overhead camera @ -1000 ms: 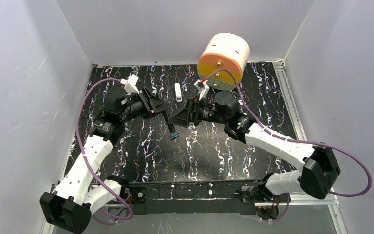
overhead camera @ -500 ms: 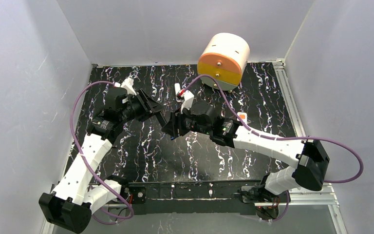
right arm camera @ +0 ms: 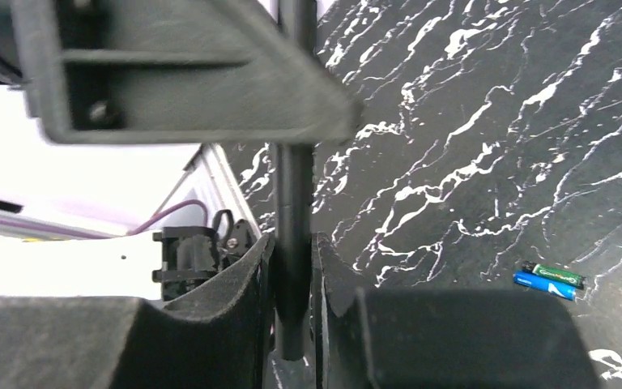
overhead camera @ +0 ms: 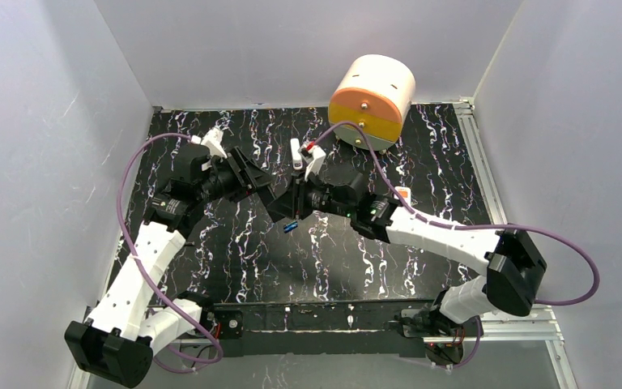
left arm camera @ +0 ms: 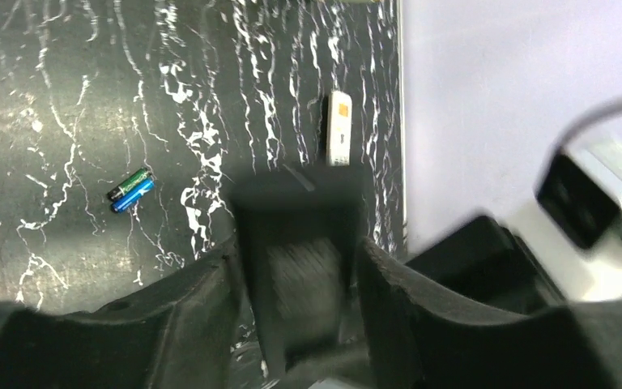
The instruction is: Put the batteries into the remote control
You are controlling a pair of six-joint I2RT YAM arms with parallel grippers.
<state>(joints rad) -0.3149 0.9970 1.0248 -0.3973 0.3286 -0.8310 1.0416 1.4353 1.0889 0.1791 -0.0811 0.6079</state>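
Observation:
Two batteries (overhead camera: 289,225) lie side by side on the black marbled table, one shiny blue (left arm camera: 132,195), one dark greenish (left arm camera: 129,182); they also show in the right wrist view (right arm camera: 552,279). The white remote control (overhead camera: 403,193) lies flat near the right arm, close to the mat's edge (left arm camera: 338,128). Both grippers meet above the batteries on a slim black remote (left arm camera: 300,211). My right gripper (right arm camera: 293,243) is shut on its thin edge (right arm camera: 294,186). My left gripper (left arm camera: 298,243) has its jaws on either side of the remote's broad face with slim gaps. In the top view, left gripper (overhead camera: 269,194) and right gripper (overhead camera: 287,207) nearly touch.
A cream and orange drum (overhead camera: 372,101) stands at the back, right of centre. A narrow white stick (overhead camera: 295,152) lies just behind the grippers. White walls close in the table on three sides. Purple cables loop off both arms.
My right arm moved slightly left beside the left gripper and shut on the black remote. The left jaws have widened around it.

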